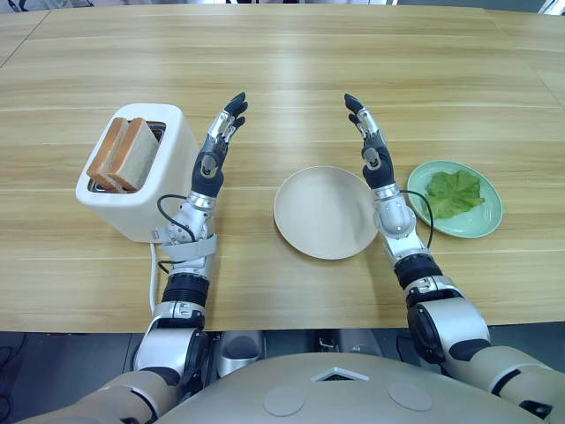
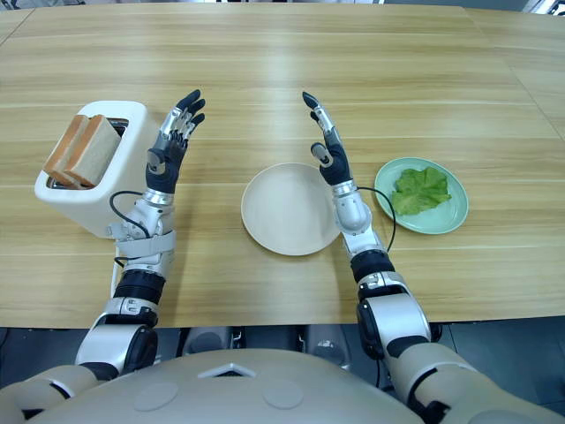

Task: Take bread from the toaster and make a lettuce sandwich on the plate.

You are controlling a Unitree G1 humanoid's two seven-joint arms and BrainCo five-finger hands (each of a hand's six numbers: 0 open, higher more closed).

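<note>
- Across the bench (image 1: 353, 62), left to right: toaster (image 1: 168, 181), plate (image 1: 322, 216), green dish (image 1: 493, 216).
- Beside the toaster, left hand (image 1: 216, 146); between plate and dish, right hand (image 1: 371, 146); both spread, holding nothing.
- In the toaster slots, bread (image 1: 124, 155): upright, tops exposed, long axis near-left to far-right.
- Looks light, stiff, crumbly; best pinched at the top edge.
- On the dish, lettuce (image 1: 455, 193): limp, tearable.

White toaster (image 1: 146, 203) at left, two bread slices (image 1: 124, 155) standing in its slots, round beige plate (image 1: 325, 212) at centre, lettuce leaf (image 1: 454, 193) flat on green dish (image 1: 484, 221) at right
</note>
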